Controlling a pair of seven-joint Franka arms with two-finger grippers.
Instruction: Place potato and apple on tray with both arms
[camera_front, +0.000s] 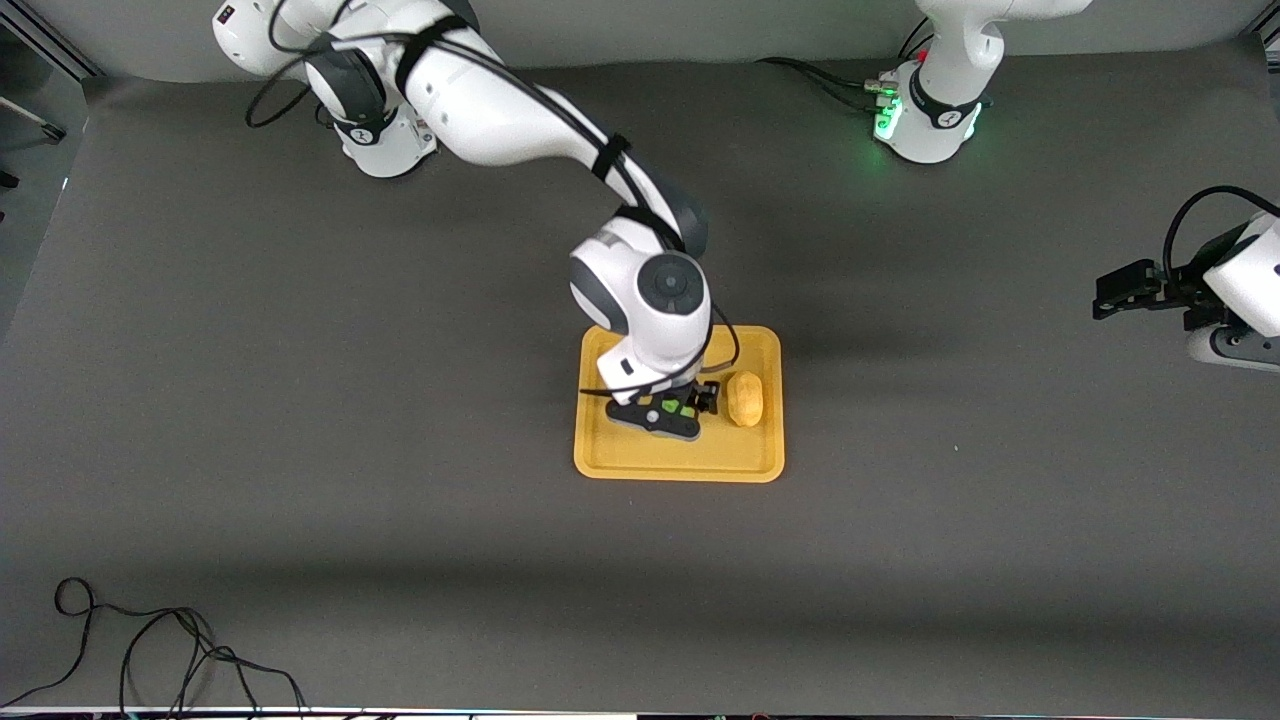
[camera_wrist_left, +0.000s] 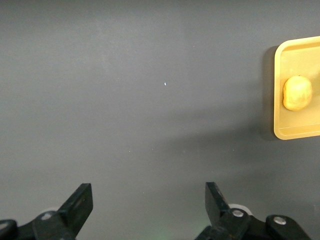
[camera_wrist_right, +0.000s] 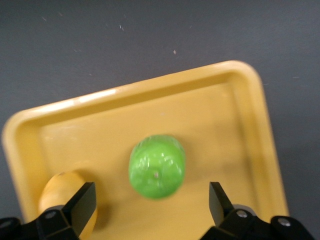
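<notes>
The released right end effector (camera_wrist_right: 151, 200) is hovering over the apple (camera_wrist_right: 157, 166) and potato (camera_front: 744, 398) on the tray (camera_front: 680, 462); the left end effector (camera_wrist_left: 149, 205) is waiting released over the worktop (camera_wrist_left: 150, 90).

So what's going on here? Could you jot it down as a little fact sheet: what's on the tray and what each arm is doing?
tray: orange-yellow, mid-table on the dark mat
potato: lying in the tray, toward the left arm's end
apple: in the tray beside the potato, below the right gripper's fingers, not gripped
right gripper: over the tray, open above the apple
left gripper: open, empty, waiting over bare mat off the tray's end
task: both items now in the tray
</notes>
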